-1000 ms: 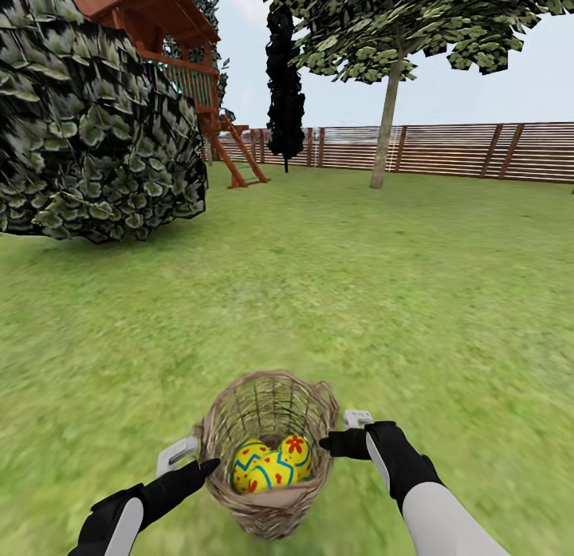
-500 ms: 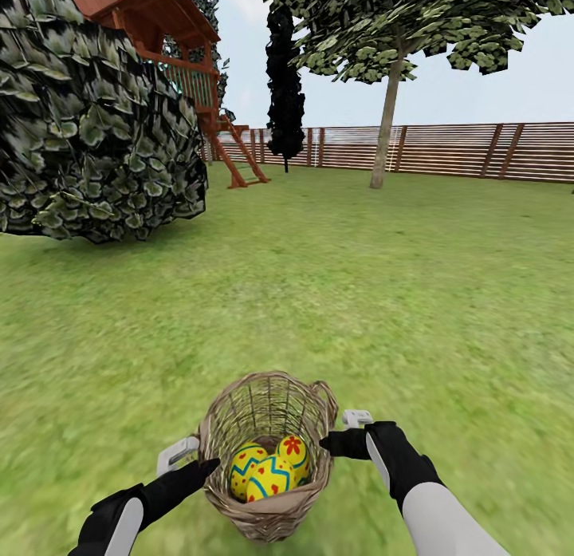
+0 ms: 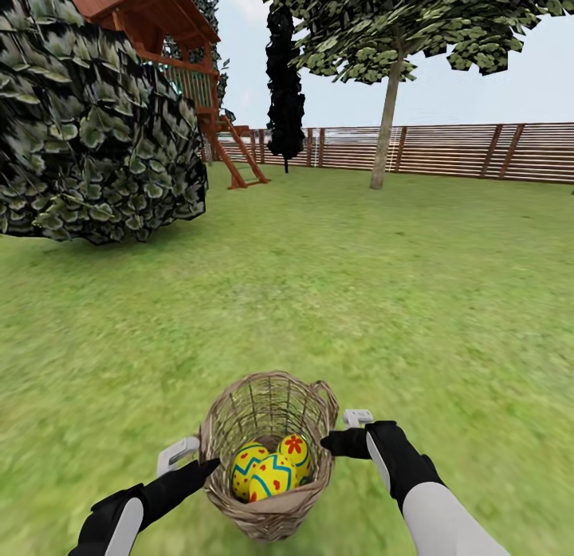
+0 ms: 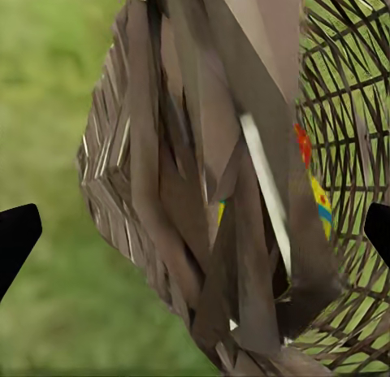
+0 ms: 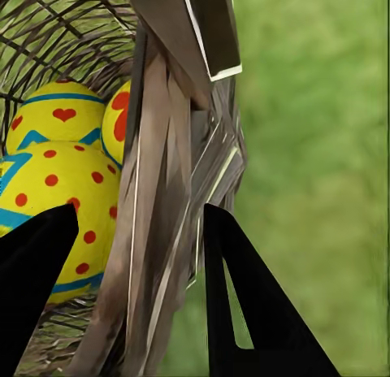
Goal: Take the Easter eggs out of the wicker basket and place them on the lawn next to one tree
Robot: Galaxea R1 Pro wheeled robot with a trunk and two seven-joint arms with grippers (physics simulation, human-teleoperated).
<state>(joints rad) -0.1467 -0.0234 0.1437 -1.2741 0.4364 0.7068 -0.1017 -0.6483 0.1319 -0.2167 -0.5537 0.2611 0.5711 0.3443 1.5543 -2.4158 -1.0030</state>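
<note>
Easter eggs (image 3: 271, 464): all three in the wicker basket (image 3: 267, 452), bunched at the near side, yellow with blue zigzags and red marks. Basket is tilted, mouth toward the camera, held by the right gripper low center in the head view, lawn (image 3: 359, 301) under it. Left gripper (image 3: 191, 458) on the basket's left rim; in the left wrist view its dark fingertips (image 4: 16, 239) sit wide apart either side of the weave, so it's spread, whether it pinches anything I can't tell. Right gripper (image 3: 341, 432) on the right rim; right wrist view shows one finger inside by the eggs, the other outside, wicker wall between them, clamped on the rim. Pale-trunk tree (image 3: 387, 113) well ahead near the slat fence (image 3: 478, 151). Dark bush (image 3: 96, 133) left, wooden playset (image 3: 183, 69) behind it.
</note>
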